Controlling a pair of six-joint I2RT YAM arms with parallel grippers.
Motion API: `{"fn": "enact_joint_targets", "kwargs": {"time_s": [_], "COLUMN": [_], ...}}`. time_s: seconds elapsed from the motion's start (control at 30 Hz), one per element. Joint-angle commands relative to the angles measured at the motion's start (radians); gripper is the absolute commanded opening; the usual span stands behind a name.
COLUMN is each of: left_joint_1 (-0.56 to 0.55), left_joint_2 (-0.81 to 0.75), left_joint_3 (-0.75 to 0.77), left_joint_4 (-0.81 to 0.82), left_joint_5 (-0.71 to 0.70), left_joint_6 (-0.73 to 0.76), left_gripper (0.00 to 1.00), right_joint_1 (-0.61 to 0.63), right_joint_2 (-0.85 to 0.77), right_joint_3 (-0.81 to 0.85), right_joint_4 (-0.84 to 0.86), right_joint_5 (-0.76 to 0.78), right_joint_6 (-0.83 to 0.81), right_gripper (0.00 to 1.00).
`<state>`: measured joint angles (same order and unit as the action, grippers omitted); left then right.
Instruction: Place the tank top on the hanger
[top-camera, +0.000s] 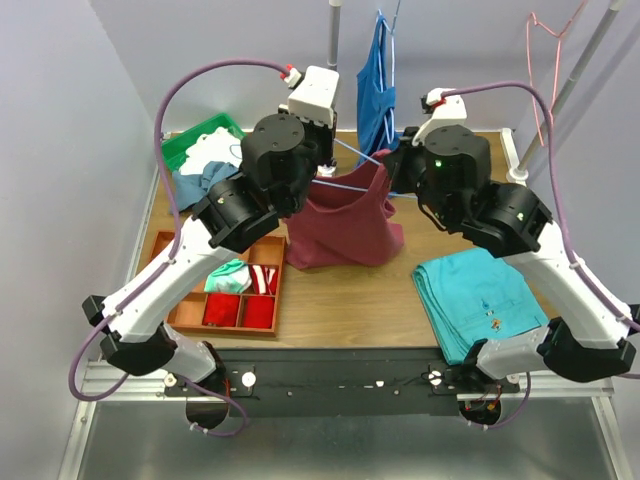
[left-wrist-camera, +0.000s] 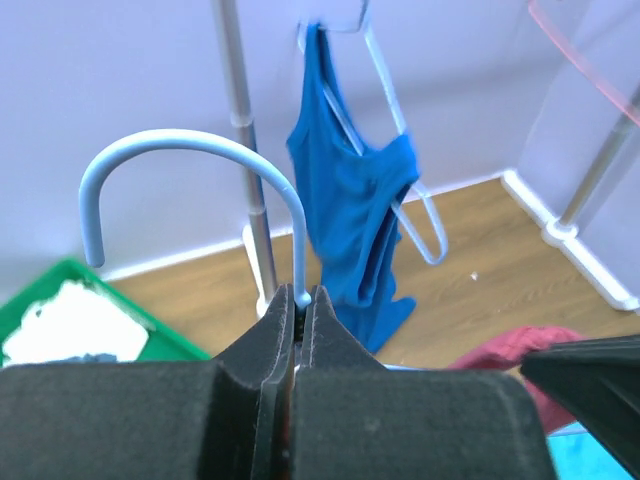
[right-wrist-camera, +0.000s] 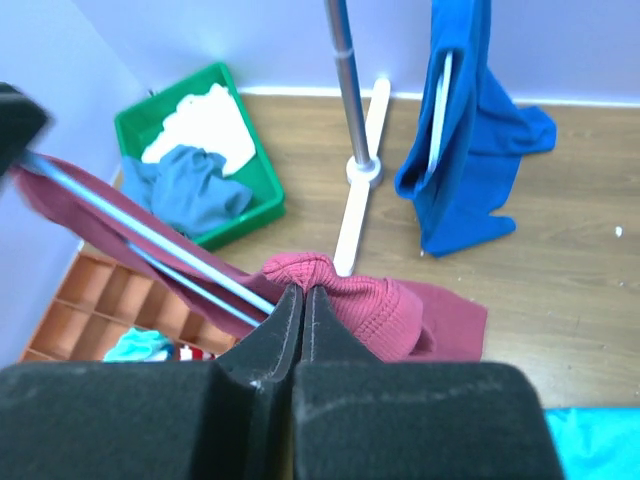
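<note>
Two containers are sitting at the left of the wood-grain table (top-camera: 340, 300): a green plastic bin (top-camera: 185, 140) holding crumpled white and grey-blue cloth, and a brown compartment tray (top-camera: 175, 300) holding red, striped and mint rolled pieces.

Left gripper (left-wrist-camera: 300, 300): its black foam-like pads are pressing together on the hanger (left-wrist-camera: 190, 140), gripping the thin pale blue wire right at the foot of its rounded hook. The hook is arching up and to the left above the jaws.

Centre: the tank top (top-camera: 345, 225), maroon ribbed knit, is hanging between the two grippers above the middle of the table. The hanger's straight wire arms are running into its upper edge, and the cloth is draping down in soft folds. I cannot tell whether the hem is touching the table.

Behind it, a royal-blue top (top-camera: 378, 90) is dangling from a white hanger beside a shiny metal pole (left-wrist-camera: 245, 150).

Right gripper (right-wrist-camera: 303, 292): the jaws are pinching a bunched lump of the maroon knit at their tips, just beside the two wire arms.

Right: folded turquoise trousers (top-camera: 480, 300) are lying flat on the table, and a salmon-pink wire hanger (top-camera: 545, 40) is hanging at the far right.
</note>
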<state>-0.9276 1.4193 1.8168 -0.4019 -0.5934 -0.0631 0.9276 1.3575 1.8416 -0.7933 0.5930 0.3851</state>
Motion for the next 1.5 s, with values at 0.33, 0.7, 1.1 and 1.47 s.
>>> {"fn": "enact_joint_targets", "kwargs": {"time_s": [0.33, 0.7, 1.1, 1.47], "left_joint_1": [-0.140, -0.298, -0.329, -0.168], "left_joint_2": [0.079, 0.156, -0.002, -0.094], "left_joint_3": [0.357, 0.627, 0.126, -0.103], "left_joint_4": [-0.092, -0.107, 0.001, 0.055], "left_joint_5": [-0.054, 0.004, 0.023, 0.297], "left_joint_6": [0.278, 0.296, 0.201, -0.041], "left_gripper": [0.00, 0.00, 0.00, 0.00], "right_joint_1": [-0.006, -0.004, -0.004, -0.004], "right_joint_2": [-0.121, -0.204, -0.388, -0.482], "right_joint_3": [0.195, 0.220, -0.178, -0.436], "right_joint_4": [-0.060, 0.009, 0.031, 0.051], "right_joint_5": [-0.081, -0.232, -0.309, -0.429], "right_joint_6": [-0.152, -0.242, -0.200, -0.135], "right_gripper": [0.57, 0.68, 0.72, 0.72]}}
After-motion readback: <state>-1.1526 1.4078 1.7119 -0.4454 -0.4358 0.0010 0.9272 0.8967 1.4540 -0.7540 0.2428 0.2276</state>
